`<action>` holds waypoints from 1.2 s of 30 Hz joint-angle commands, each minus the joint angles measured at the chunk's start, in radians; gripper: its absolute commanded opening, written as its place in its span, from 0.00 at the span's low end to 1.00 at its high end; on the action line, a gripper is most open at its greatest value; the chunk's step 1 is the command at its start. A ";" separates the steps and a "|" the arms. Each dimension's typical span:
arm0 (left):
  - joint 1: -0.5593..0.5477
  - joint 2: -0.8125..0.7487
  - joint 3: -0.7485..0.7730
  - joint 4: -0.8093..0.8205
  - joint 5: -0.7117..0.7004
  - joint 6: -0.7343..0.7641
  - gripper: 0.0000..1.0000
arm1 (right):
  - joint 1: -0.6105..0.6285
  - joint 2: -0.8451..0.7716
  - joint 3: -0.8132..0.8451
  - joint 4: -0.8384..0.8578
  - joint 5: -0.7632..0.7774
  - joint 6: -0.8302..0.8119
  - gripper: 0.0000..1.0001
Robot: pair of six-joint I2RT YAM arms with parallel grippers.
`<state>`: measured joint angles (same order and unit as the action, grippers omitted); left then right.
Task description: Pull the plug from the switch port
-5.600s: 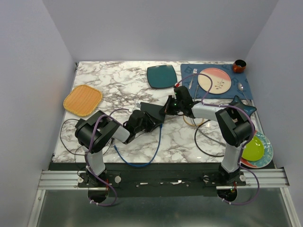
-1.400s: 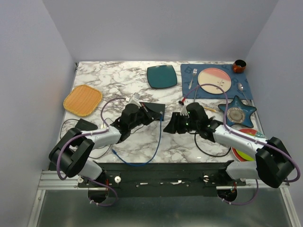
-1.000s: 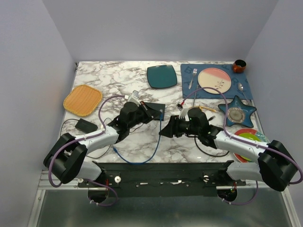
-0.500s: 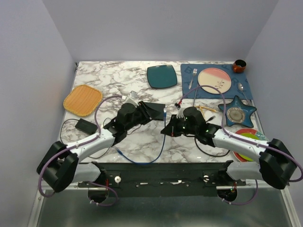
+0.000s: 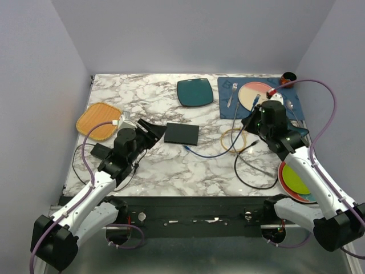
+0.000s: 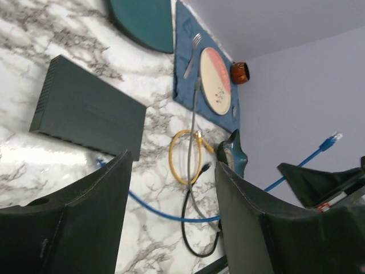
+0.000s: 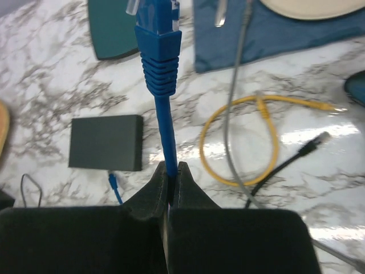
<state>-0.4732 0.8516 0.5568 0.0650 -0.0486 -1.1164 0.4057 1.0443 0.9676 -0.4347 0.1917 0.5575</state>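
Blue plug is out of the switch, its cable pinched by the right end effector. Left end effector is spread.

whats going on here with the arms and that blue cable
The right gripper is shut on the blue cable just below its plug and holds that end up in the air, well clear of the switch. The switch lies flat on the marble table with no cable seen running into it. The cable's other end lies loose next to it. The left gripper is open and empty, off to the switch's left.
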 commanded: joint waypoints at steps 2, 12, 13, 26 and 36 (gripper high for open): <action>0.001 -0.014 -0.086 -0.030 0.035 -0.034 0.66 | -0.180 0.022 0.074 -0.197 0.034 -0.006 0.01; 0.001 -0.043 -0.175 0.027 0.084 -0.069 0.64 | -0.401 -0.070 -0.104 -0.174 0.113 0.101 0.05; -0.001 -0.042 -0.184 0.032 0.093 -0.082 0.64 | -0.401 -0.058 -0.119 -0.162 0.129 0.102 0.13; -0.002 -0.013 -0.196 -0.016 0.112 -0.043 0.65 | -0.348 -0.207 -0.171 0.112 -0.306 0.047 0.73; -0.191 0.200 0.136 -0.434 -0.226 0.121 0.67 | 0.308 -0.132 -0.194 0.119 0.008 -0.134 0.75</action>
<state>-0.5652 0.9573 0.5297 -0.1383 -0.0658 -1.0996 0.5602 0.8627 0.8036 -0.3195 -0.0036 0.5026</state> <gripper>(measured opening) 0.669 0.746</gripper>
